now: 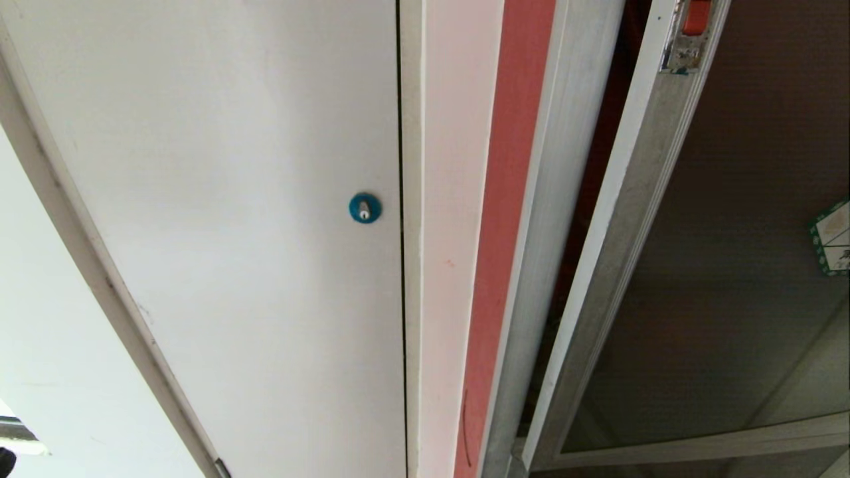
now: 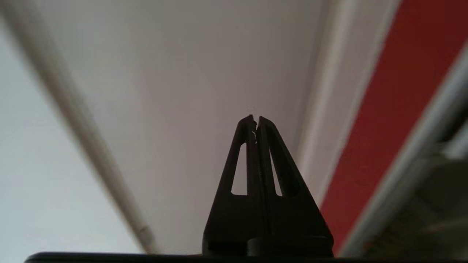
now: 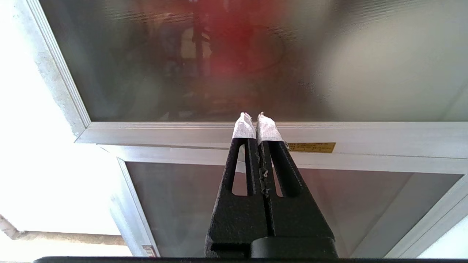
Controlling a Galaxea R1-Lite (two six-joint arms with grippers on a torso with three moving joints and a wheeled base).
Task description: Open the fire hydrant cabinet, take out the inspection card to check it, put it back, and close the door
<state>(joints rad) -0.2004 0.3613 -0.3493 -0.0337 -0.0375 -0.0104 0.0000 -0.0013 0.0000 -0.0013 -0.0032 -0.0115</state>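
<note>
Plainly, the left gripper [image 2: 256, 118] is pinched together, empty, facing a plain white door [image 2: 204, 73], with the fire hydrant cabinet [image 2: 395, 95] off to one side. The right gripper [image 3: 256, 116], likewise pinched together and empty, points at the glass door [image 3: 234, 62], whose latch edge stands ajar.

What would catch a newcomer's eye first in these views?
In the head view, the blue lock on the white door at left, and beside it a red strip along the cabinet edge. At right the glass door stands ajar, with a red latch at its top. The right hand, shut, points at a glass panel.
</note>
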